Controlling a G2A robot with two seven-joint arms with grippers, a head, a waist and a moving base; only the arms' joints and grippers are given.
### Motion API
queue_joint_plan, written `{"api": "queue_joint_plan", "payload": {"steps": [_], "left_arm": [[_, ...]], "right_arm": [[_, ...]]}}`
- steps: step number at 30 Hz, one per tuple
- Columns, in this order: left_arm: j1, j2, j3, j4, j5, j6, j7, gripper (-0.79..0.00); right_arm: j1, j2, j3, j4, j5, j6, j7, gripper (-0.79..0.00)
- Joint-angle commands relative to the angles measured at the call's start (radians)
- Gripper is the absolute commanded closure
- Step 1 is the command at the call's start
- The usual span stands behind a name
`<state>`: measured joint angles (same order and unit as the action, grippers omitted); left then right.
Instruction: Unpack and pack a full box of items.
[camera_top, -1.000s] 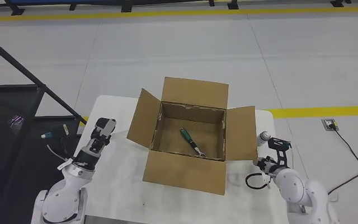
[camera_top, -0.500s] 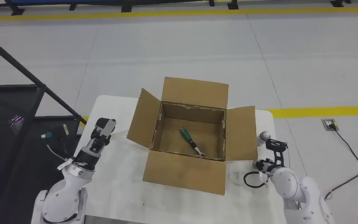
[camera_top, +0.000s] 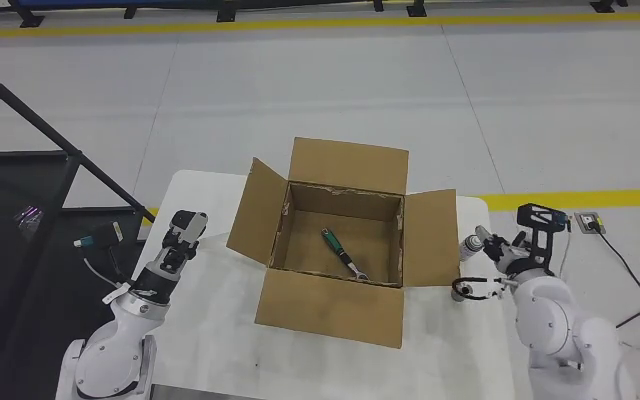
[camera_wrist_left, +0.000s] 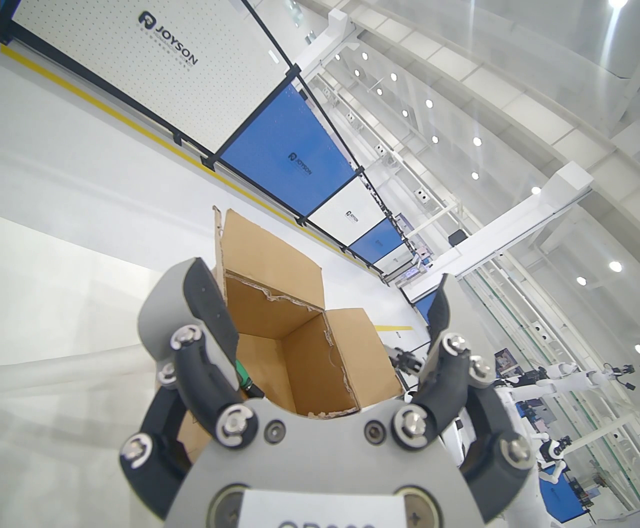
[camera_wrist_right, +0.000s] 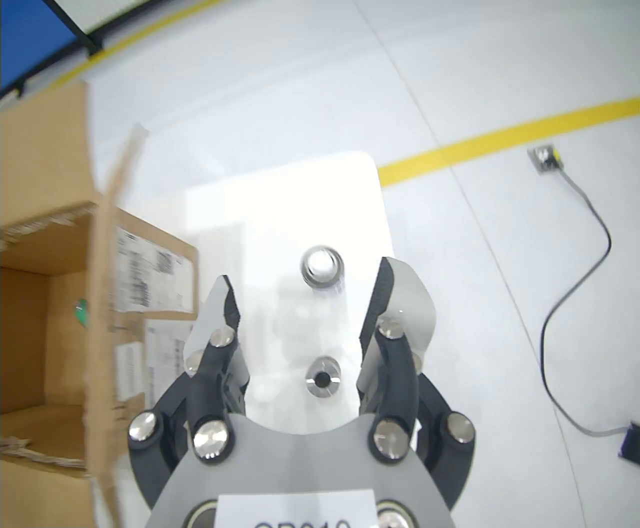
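The box stands open mid-bench, one wrench inside. A steel socket and a second socket stand outside, so packing looks unfinished. Right tool and left tool gape empty. The box's near corners are visible.

The box is matt brown cardboard with rough, torn edges and white paper labels on its outer side. Inside it, the wrench has a bare metal head and a green, plastic-looking handle. Beside the box, a polished metal cylinder and a shiny metal socket sit on the smooth, slightly glossy white table.
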<state>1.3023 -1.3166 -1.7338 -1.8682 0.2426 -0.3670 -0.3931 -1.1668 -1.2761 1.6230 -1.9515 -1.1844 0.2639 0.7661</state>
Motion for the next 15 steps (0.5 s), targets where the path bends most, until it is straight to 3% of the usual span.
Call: {"api": "queue_joint_plan", "payload": {"steps": [1, 7, 15], "left_arm": [[0.011, 0.001, -0.001, -0.005, 0.012, 0.005, 0.013, -0.785], [0.046, 0.007, -0.014, -0.004, 0.031, -0.002, 0.037, -0.785], [0.083, 0.011, -0.054, 0.002, -0.001, 0.006, 0.082, -0.785]], "right_arm": [[0.045, -0.001, -0.045, -0.046, 0.010, -0.044, -0.001, -0.785], [0.252, -0.018, -0.295, 0.049, 0.036, -0.160, 0.100, -0.785], [0.571, -0.088, -0.624, 0.490, 0.141, -0.195, 0.199, -0.785]]}}
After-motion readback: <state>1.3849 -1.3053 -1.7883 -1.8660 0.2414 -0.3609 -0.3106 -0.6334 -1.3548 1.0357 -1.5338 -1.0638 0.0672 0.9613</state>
